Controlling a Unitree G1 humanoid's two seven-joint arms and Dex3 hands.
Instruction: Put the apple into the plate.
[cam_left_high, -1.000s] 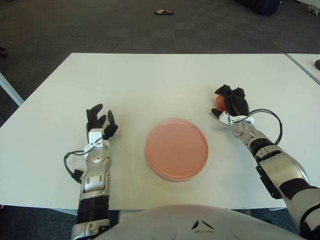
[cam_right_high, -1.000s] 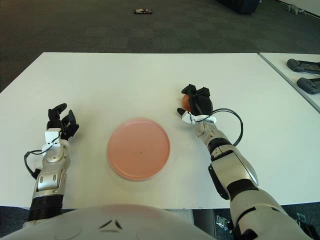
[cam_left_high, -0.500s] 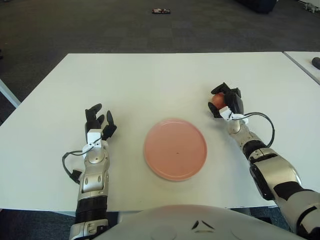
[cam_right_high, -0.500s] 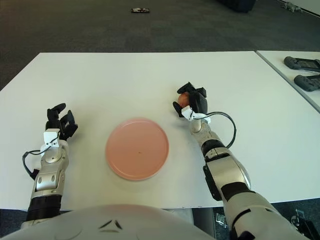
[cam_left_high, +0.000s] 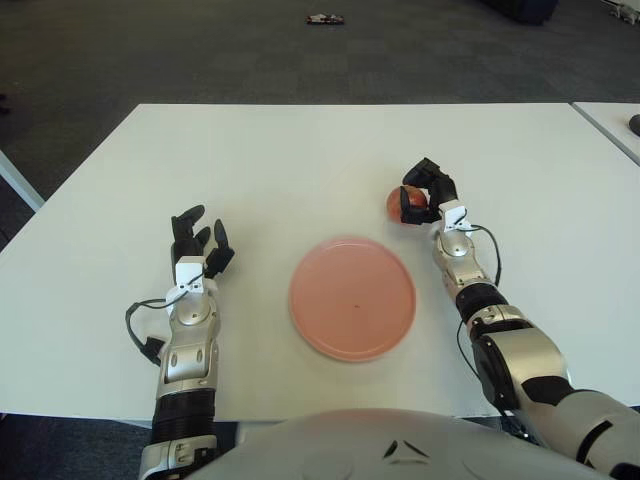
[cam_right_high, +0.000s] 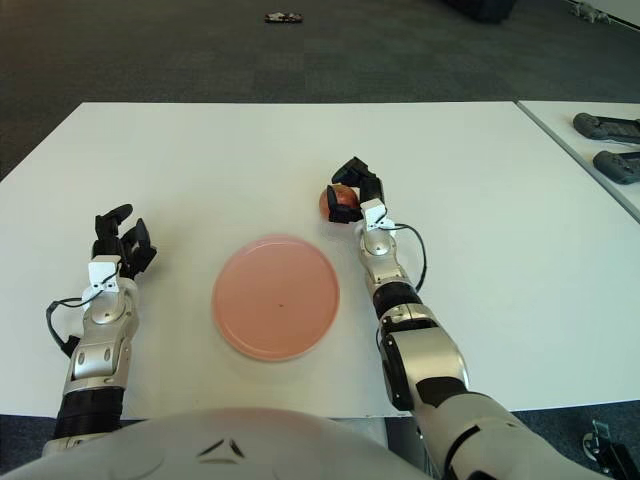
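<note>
A red apple (cam_left_high: 404, 204) is held in my right hand (cam_left_high: 424, 194), whose black fingers curl over its top and right side. Hand and apple sit just beyond the upper right edge of the pink plate (cam_left_high: 352, 297), which lies at the middle of the white table (cam_left_high: 300, 160) with nothing on it. The same apple (cam_right_high: 338, 201) shows to the upper right of the plate (cam_right_high: 275, 296) in the right eye view. My left hand (cam_left_high: 197, 245) is to the left of the plate, fingers spread and holding nothing.
A second white table (cam_right_high: 590, 140) stands at the right with two dark controllers (cam_right_high: 608, 128) on it. A small dark object (cam_left_high: 324, 19) lies on the grey carpet beyond the table's far edge.
My right hand has carried the apple to the left, from well right of the plate to near its upper right edge. The left hand has stayed put.
</note>
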